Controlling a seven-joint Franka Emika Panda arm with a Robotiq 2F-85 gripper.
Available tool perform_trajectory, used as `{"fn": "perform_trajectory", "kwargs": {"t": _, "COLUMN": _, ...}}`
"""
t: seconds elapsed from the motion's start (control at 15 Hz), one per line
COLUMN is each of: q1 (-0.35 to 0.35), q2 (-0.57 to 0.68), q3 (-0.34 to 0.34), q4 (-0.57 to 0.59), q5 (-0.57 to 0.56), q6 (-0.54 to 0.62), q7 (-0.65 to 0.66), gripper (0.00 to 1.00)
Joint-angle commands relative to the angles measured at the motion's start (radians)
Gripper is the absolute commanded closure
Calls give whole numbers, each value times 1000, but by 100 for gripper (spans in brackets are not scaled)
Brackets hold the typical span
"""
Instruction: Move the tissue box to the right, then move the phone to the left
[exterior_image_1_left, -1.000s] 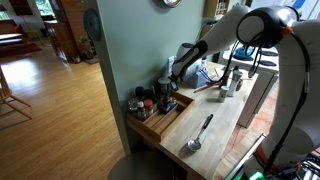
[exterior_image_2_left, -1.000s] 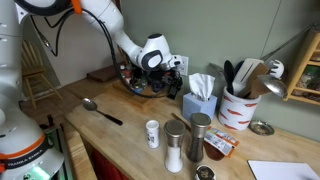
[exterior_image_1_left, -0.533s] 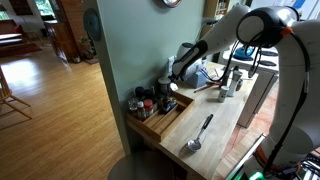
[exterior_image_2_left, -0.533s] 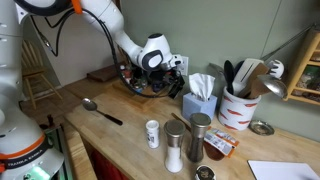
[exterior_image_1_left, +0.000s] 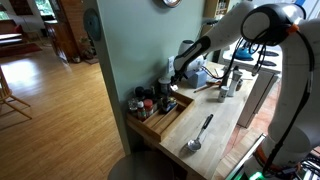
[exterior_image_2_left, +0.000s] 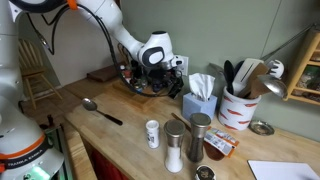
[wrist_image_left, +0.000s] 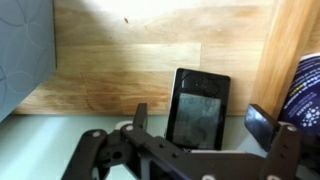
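Phone (wrist_image_left: 197, 105) propped against wall near back edge, not gripped; claw (wrist_image_left: 200, 118) spread wide, empty, jaws either side above it. Tissue box (exterior_image_2_left: 200, 102) nearby at back edge, probably placed; phone move remains. Count: one phone, one tissue box, one spoon (exterior_image_2_left: 100, 108), three shakers (exterior_image_2_left: 174, 145)

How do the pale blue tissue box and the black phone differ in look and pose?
The pale blue tissue box stands tall and bulky; the black rectangular phone is thin and leans against the wall. The tissue box is light, with white tissue sprouting on top; the phone is dark and glossy. Both rest on the wooden counter.
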Motion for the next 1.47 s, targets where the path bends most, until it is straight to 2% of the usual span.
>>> {"fn": "perform_trajectory", "kwargs": {"t": 0.0, "q1": -17, "q2": -55, "q3": -2, "q4": -2, "q5": 15, "q6": -138, "q7": -41, "gripper": 0}}
{"fn": "perform_trajectory", "kwargs": {"t": 0.4, "q1": -2, "q2": -167, "q3": -48, "q4": 18, "q5": -12, "q6": -434, "q7": -1, "gripper": 0}}
{"fn": "perform_trajectory", "kwargs": {"t": 0.67, "q1": 3, "q2": -278, "q3": -72, "q4": 3, "q5": -17, "q6": -577, "q7": 31, "gripper": 0}}
{"fn": "perform_trajectory", "kwargs": {"t": 1.2, "q1": 5, "q2": -533, "q3": -103, "q4": -84, "q5": -27, "q6": -701, "q7": 65, "gripper": 0}}
{"fn": "perform_trajectory", "kwargs": {"t": 1.27, "q1": 3, "q2": -567, "q3": -103, "q4": -107, "q5": -57, "q6": -719, "q7": 95, "gripper": 0}}
{"fn": "perform_trajectory", "kwargs": {"t": 1.4, "q1": 6, "q2": -634, "q3": -109, "q4": -149, "q5": -70, "q6": -766, "q7": 71, "gripper": 0}}
